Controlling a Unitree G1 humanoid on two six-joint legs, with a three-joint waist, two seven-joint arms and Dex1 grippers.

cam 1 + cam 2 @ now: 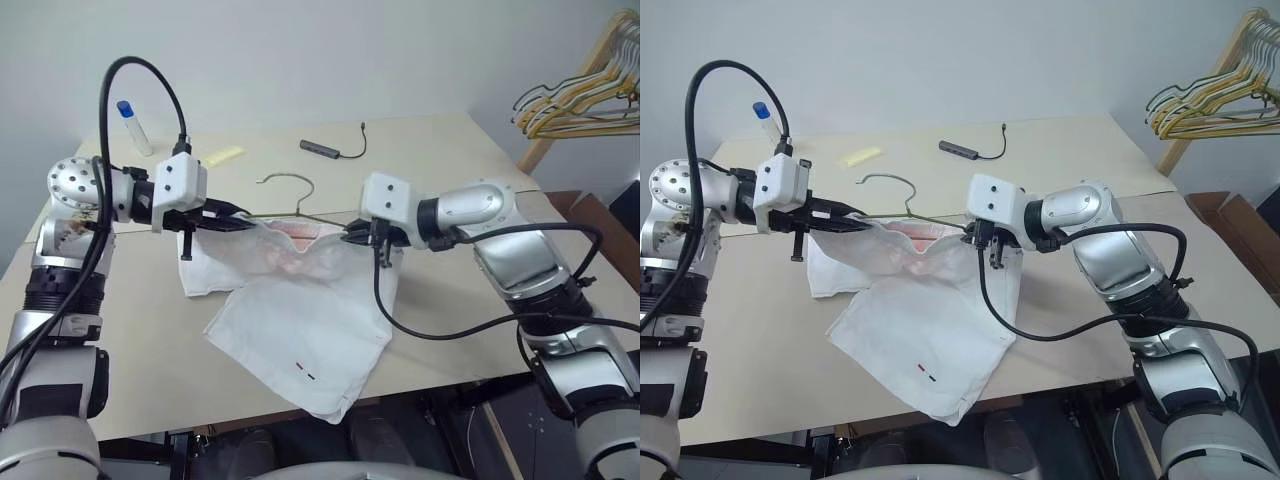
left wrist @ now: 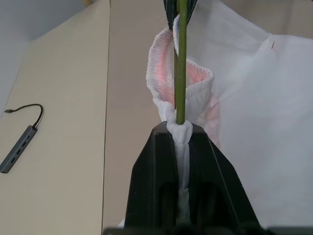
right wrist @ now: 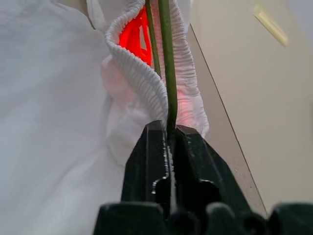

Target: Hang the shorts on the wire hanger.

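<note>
Our left claw (image 1: 238, 213) pinches the white cloth shorts' (image 1: 300, 340) waistband against the thin grey-green wire hanger (image 1: 290, 195); our right claw (image 1: 352, 234) clamps the hanger's other end.

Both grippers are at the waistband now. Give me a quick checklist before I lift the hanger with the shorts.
1. Left gripper shut on the shorts and the wire hanger: ok.
2. Right gripper shut on the wire: ok.
3. Wire runs inside the waistband: ok.
4. Shorts fully on the hanger: not ok, legs lie on the table.
5. Hook free: ok.
6. Cloth caught in the right grip: cannot tell.
</note>
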